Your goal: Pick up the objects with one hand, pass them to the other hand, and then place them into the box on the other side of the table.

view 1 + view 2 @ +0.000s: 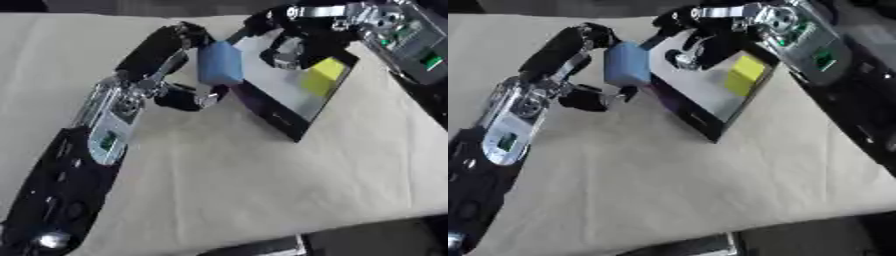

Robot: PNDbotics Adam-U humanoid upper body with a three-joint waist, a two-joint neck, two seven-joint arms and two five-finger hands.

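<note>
Looking down on a table draped in cream cloth (262, 190), slightly askew. Coming in from the lower left, the left arm, black and silver with a green-lit patch on the wrist. Gripping a blue block (219, 63) in the left hand (166, 75): fingers arching over the top of it, thumb curling in from below near its lower edge. Holding that block up, just at the near-left edge of the box (278, 117), touching or almost touching its rim; cannot tell which.

Sitting tilted toward the far right of the table, the box, dark-walled with a pale, shiny floor. Lying inside it, toward its right side, a yellow block (322, 76), resting on the floor of the box.

Reaching in from the upper right, the right arm, silver at the wrist with a green light on the forearm. Hovering over the far part of the box, the right hand (697, 45), fingers curled downward toward the inside, close to the blue block but apart from it. Holding nothing visible in those curled fingers.

Meeting over the box's far-left corner, both hands, with the blue block between them and in the left hand's grasp only. Showing at the bottom edge, a dark strip beyond the cloth.
</note>
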